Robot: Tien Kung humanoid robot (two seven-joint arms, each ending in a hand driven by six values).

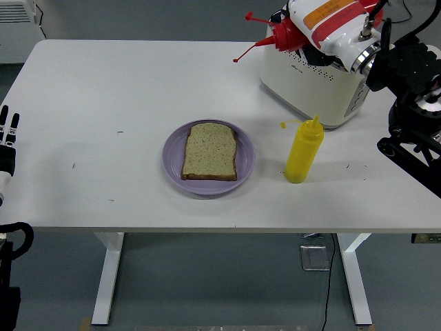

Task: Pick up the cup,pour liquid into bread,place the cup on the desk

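Note:
A slice of bread [209,152] lies flat on a purple plate [173,167] in the middle of the table. No cup shows; my right hand [322,26], at the top right above the toaster, is shut on a red squeeze bottle [286,32]. The bottle is tipped on its side, its thin nozzle pointing left and slightly down, well behind and to the right of the bread. My left hand [7,140] rests at the table's left edge, fingers straight and empty.
A cream toaster [310,83] stands at the back right under the red bottle. A yellow squeeze bottle [303,149] stands upright just right of the plate. The black right arm [413,103] hangs over the table's right side.

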